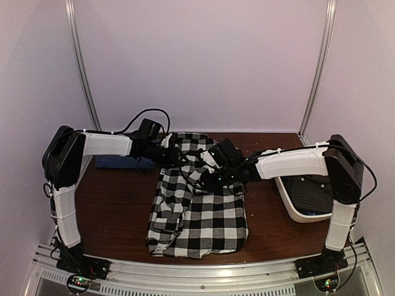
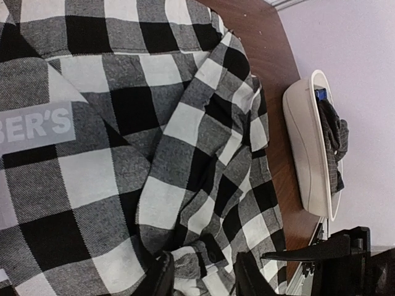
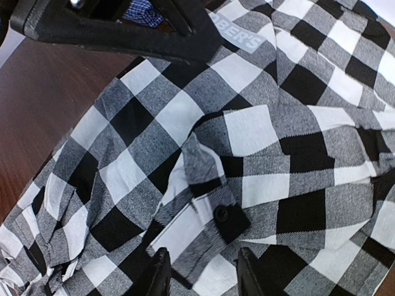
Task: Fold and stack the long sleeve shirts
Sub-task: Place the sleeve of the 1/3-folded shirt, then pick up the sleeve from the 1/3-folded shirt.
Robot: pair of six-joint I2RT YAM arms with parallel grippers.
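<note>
right gripper (image 3: 202,262) has its fingers spread loose over the checked shirt (image 1: 203,209), left gripper (image 2: 203,268) straddles a bunched fold, can't tell if it's pinching

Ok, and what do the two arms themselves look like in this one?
The left arm and right arm have smooth white links between chunky black joints, with thin black cables looping along them. The left gripper and right gripper have black fingers.

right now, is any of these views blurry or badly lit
top view: dim, soft and grainy, but the checked shirt reads fine; left wrist view: evenly lit, weave sharp, white basket sharp too; right wrist view: sharp down to the button, no glare
</note>
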